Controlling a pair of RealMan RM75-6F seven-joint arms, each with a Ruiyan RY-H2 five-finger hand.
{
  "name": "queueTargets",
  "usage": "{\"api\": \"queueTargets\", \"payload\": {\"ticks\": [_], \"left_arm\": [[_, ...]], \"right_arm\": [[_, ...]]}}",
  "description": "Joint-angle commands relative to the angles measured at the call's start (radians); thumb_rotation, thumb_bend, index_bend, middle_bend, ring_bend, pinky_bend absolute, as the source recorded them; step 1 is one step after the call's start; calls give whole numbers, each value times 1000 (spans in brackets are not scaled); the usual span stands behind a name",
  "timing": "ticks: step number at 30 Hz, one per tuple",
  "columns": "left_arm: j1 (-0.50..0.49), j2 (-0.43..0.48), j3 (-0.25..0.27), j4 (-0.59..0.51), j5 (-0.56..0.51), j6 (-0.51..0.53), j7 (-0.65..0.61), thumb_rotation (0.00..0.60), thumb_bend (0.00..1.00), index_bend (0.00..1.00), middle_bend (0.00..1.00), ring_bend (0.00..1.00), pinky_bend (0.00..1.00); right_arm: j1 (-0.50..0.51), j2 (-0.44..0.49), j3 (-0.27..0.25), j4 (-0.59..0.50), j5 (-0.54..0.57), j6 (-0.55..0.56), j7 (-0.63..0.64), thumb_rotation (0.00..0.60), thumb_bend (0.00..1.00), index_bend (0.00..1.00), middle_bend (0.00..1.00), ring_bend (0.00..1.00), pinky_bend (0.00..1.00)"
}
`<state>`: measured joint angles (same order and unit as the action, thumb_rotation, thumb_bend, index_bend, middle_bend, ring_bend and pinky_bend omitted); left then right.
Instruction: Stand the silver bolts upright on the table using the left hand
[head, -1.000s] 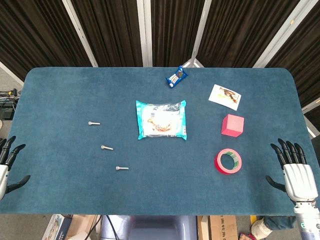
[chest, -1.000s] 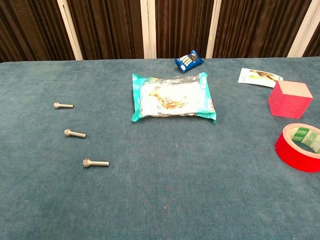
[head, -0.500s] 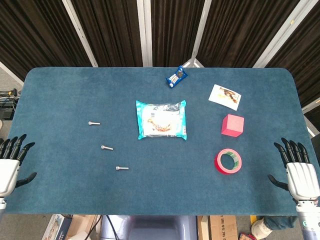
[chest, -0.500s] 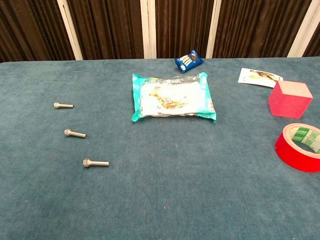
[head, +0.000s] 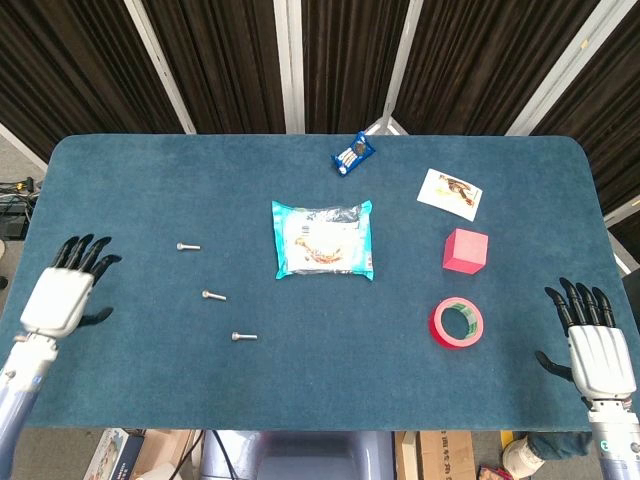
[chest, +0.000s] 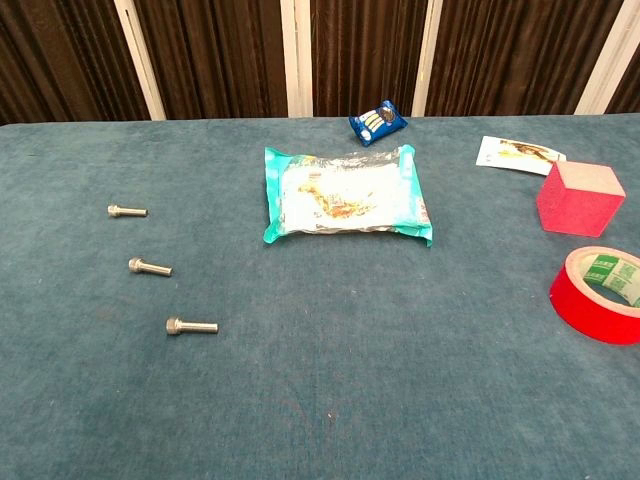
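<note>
Three silver bolts lie on their sides on the blue table: a far one (head: 188, 246) (chest: 126, 211), a middle one (head: 213, 295) (chest: 149, 266) and a near one (head: 244, 337) (chest: 191, 326). My left hand (head: 62, 295) hovers over the table's left side, fingers spread, holding nothing, well left of the bolts. At the right front edge my right hand (head: 598, 350) is spread and empty too. Neither hand shows in the chest view.
A teal wipes packet (head: 323, 238) lies mid-table. A small blue snack pack (head: 353, 153) and a white card (head: 450, 193) sit at the back. A pink cube (head: 465, 250) and a red tape roll (head: 457, 322) stand on the right.
My left hand has come down from the front left edge and moved inward over the table, toward the bolts. The right hand has barely shifted. The bolts lie as before.
</note>
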<state>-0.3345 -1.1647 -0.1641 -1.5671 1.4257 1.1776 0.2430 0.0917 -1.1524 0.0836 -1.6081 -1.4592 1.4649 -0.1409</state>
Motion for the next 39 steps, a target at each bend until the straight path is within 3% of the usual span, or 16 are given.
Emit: {"api": "queueTargets", "payload": {"ticks": [1,9,17,26,39], "left_arm": [[-140,-26,-86,-5,-242,-205,147,600,272,258,69,0,36],[-256,-163,-117,137,-515,-281,287,600,312,323,68,0,36],[-365,-314,-130,292,-677,-279,406,600,338,369,74,0,36],[-426,-410,-121,394,-700,-274,433,600,375,388,86,0,37],[-473,-520,-111,530,-644,-281,366,600,400,419,102,0,36]], "right_arm": [[8,-15,4,9,22,-21,-23,600,154,146,64,20,0],[8,-24,3,11,39,-26,-65,600,154,146,63,20,0],[8,-33,10,13,57,-23,-93,600,154,146,64,20,0],[5,-33,12,11,73,-24,-100,600,154,146,64,20,0],[10,-42,17,19,93,-35,-108,600,153,146,64,20,0]]}}
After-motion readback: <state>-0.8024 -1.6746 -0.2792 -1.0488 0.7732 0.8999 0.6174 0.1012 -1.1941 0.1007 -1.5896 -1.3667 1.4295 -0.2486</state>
